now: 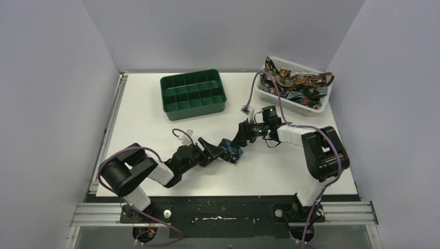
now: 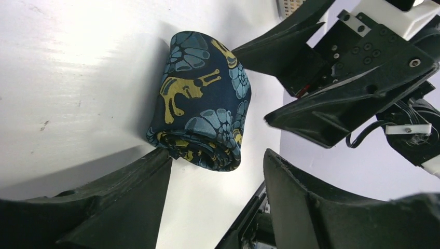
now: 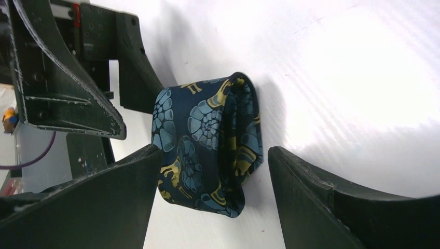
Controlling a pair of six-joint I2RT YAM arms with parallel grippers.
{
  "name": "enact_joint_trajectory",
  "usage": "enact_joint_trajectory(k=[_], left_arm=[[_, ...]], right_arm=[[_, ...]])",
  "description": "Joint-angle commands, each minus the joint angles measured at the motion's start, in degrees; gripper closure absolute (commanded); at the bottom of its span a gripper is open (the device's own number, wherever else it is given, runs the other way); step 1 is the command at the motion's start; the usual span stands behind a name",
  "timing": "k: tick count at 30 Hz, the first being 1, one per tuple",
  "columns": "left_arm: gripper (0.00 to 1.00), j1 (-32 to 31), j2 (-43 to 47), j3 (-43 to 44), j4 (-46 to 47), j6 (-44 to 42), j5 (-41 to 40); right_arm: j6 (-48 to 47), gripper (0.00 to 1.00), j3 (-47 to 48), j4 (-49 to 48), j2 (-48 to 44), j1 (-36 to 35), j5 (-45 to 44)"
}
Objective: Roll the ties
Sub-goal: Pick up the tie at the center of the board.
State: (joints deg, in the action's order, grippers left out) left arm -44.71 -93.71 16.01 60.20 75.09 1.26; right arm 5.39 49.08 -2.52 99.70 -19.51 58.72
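Observation:
One tie (image 1: 232, 152) lies rolled into a tight bundle on the white table, dark navy with blue shells and yellow snails. My left gripper (image 1: 217, 151) reaches it from the left and my right gripper (image 1: 239, 139) from the upper right. In the left wrist view the roll (image 2: 202, 101) sits just past my left gripper (image 2: 217, 155), open, one fingertip touching the roll's lower edge; the right gripper's fingers (image 2: 321, 111) stand beyond it. In the right wrist view the roll (image 3: 207, 140) lies between the tips of my open right gripper (image 3: 212, 151), with a gap on the right side.
A green compartment tray (image 1: 193, 93) stands at the back centre of the table (image 1: 155, 129). A white mesh basket (image 1: 311, 106) at the back right holds several loose patterned ties (image 1: 298, 83). A small white camera (image 1: 245, 109) on a purple cable is mounted on my right arm.

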Motion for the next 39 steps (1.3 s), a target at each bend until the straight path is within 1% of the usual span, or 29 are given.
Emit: enact_joint_trajectory(k=[1, 3, 6, 8, 12, 15, 18, 22, 25, 27, 29, 31, 34, 36, 39], left_arm=[[0.35, -0.75, 1.20, 1.51, -0.88, 2.94, -3.65], [0.32, -1.24, 2.09, 2.67, -5.18, 3.53, -4.51], [0.31, -1.77, 3.20, 4.37, -11.22, 4.16, -5.40], [0.31, -1.97, 3.55, 5.00, -14.52, 4.92, -6.54], [0.32, -2.01, 3.72, 6.42, -17.58, 5.01, -7.41], [0.38, -2.37, 2.70, 7.01, -16.96, 4.97, -6.85], [0.39, -3.20, 1.84, 6.71, -15.35, 5.33, -6.67], [0.36, -3.91, 1.84, 7.33, -16.06, 5.33, -6.73], [0.35, -4.48, 2.56, 6.73, -16.48, 5.75, -7.82], [0.34, -4.51, 2.86, 6.68, -17.04, 5.68, -8.02], [0.33, -4.53, 3.02, 6.73, -16.82, 5.37, -7.98], [0.32, -4.67, 2.98, 7.07, -17.08, 5.21, -7.85], [0.33, -4.69, 2.40, 6.90, -15.66, 5.48, -7.46], [0.34, -4.76, 1.88, 7.11, -14.87, 5.12, -7.02], [0.35, -4.99, 0.70, 8.68, -16.04, 4.19, -6.29]], right_arm=[[2.26, 0.24, -0.46, -4.37, -3.35, 2.41, -0.70], [3.32, 0.22, -0.51, -4.42, -3.54, 3.07, -1.98], [6.77, 0.19, -1.76, -7.02, -4.90, 3.66, -4.15], [9.89, 0.12, -2.99, -10.21, -6.26, 3.73, -4.80], [11.59, 0.06, -2.89, -9.48, -7.37, 4.45, -8.12], [14.30, 0.05, -3.14, -10.19, -7.09, 5.31, -5.91], [14.02, 0.04, -3.02, -8.44, -6.32, 5.47, -5.45], [13.61, 0.00, -3.05, -6.22, -5.09, 5.46, -6.51], [12.87, 0.00, -3.05, -4.45, -6.23, 5.45, -9.56], [13.26, 0.00, -3.48, -5.13, -7.50, 5.60, -10.02], [15.15, 0.00, -4.29, -7.04, -8.48, 5.89, -8.91], [17.11, 0.00, -5.50, -8.67, -9.09, 6.14, -9.59], [16.51, 0.00, -4.72, -5.59, -7.90, 6.14, -10.39], [16.40, 0.00, -4.69, -5.35, -7.09, 6.02, -9.92], [15.75, 0.00, -4.49, -4.75, -6.51, 5.86, -8.91]])
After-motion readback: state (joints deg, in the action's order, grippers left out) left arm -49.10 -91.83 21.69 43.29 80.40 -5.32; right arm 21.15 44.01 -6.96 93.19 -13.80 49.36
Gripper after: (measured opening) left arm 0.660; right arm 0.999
